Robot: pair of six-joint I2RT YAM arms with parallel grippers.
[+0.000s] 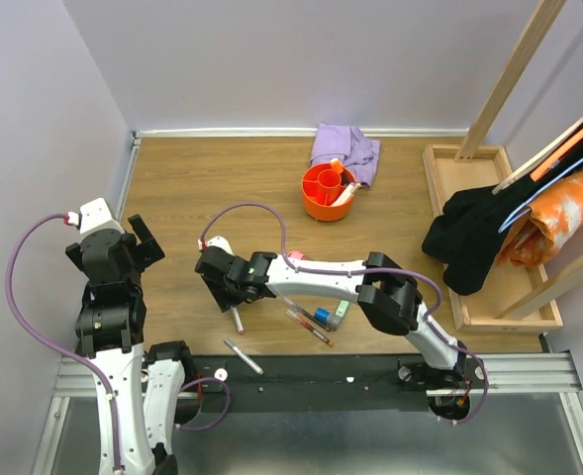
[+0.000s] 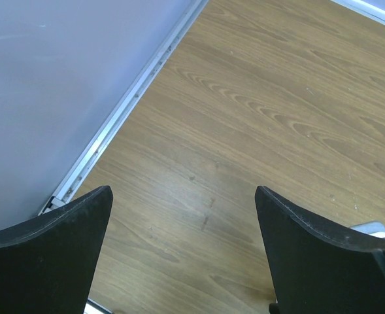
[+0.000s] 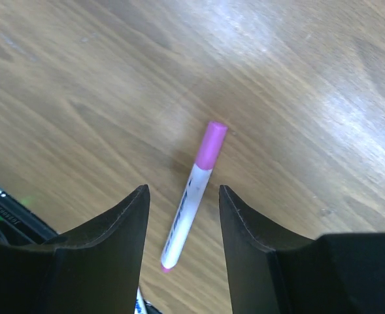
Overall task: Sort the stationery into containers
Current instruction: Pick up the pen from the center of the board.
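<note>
Orange cup point(image 1: 321, 211) holds a few stationery pieces point(image 1: 342, 194); left fingers point(image 2: 48, 261) spread wide, right fingers point(image 3: 100, 261) open astride a pink-capped pen point(image 3: 192, 196)

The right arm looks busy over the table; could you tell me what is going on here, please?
The right gripper hovers over a pink-capped white pen lying on the table, open jaws straddling it, not yet gripping. The left gripper hangs open over bare wood. The orange cup already holds a few items; other pens lie loose near the front edge.
</note>
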